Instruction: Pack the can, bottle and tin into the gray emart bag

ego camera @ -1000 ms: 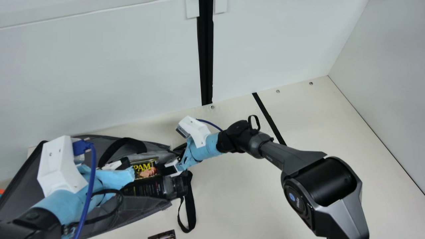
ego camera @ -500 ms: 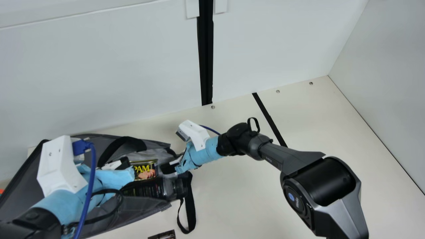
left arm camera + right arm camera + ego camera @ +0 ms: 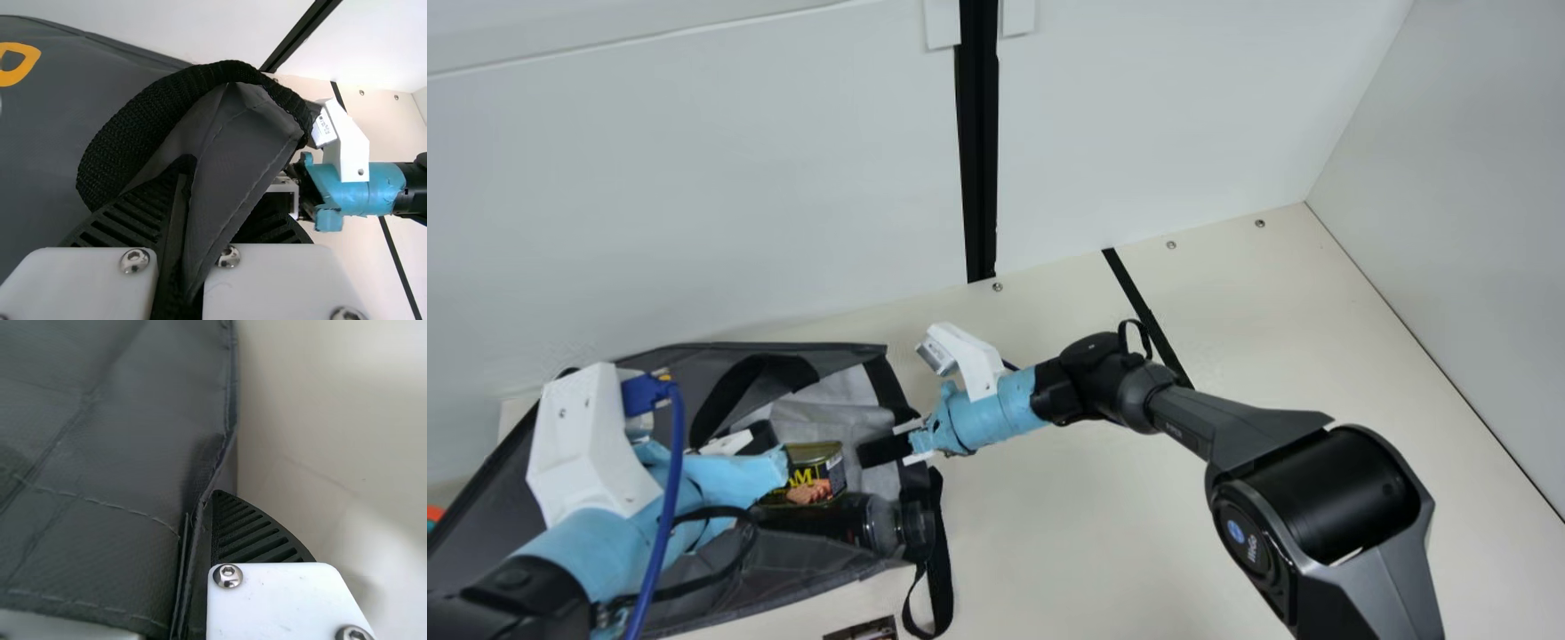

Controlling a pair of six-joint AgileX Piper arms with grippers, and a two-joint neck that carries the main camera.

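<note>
In the main view my left gripper (image 3: pixel 756 437) is at the near-left of the gray bag's opening, and my right gripper (image 3: pixel 884 449) is at its right end. The tin (image 3: pixel 816 474) lies tilted inside the bag (image 3: pixel 783 569). Below it in that view lies the dark bottle (image 3: pixel 845 518), cap toward the right. Gray cloth and a black strap of the bag (image 3: pixel 233 147) stand between the closed fingers of my left gripper (image 3: pixel 210 207). The right wrist view has my right gripper (image 3: pixel 197 523) pinching the bag's edge (image 3: pixel 120 473), one finger hidden behind the cloth.
A black handle strap (image 3: pixel 938 569) hangs off the bag's right end onto the table (image 3: pixel 1067 533). A dark printed item (image 3: pixel 863 629) is at the main view's bottom edge. The white back wall (image 3: pixel 738 178) stands close behind the bag.
My right gripper has shifted slightly right, and the bag's mouth is spread wider, with more pale lining exposed. The tin and bottle have dropped slightly lower in the main view. My left arm has stayed put.
</note>
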